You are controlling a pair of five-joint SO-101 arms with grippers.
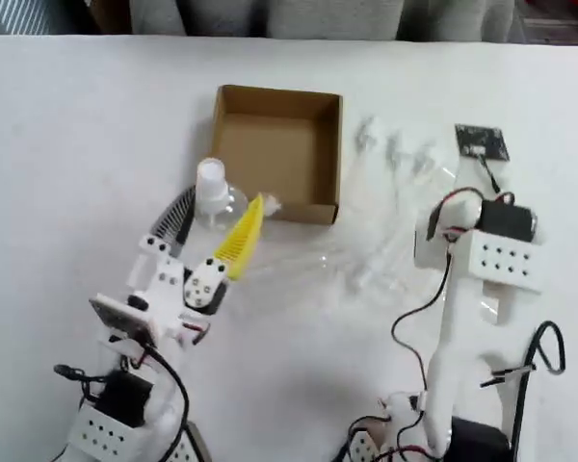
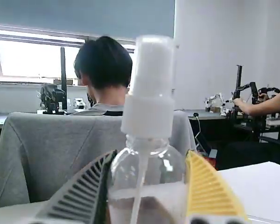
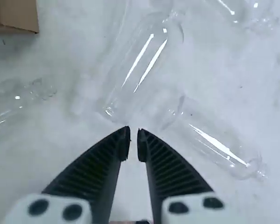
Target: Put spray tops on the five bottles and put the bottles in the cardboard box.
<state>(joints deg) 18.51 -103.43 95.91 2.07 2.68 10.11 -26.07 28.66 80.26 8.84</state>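
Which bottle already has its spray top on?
The upright bottle clamped in the left arm's jaws near the cardboard box; white spray top fitted. The other bottles lie without tops on the table.

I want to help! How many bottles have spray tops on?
1: the clear plastic bottle with a white spray top, held in the left end effector beside the brown cardboard box. More may be hidden.

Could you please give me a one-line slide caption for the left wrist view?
Left gripper grips an upright clear bottle fitted with its white spray top.
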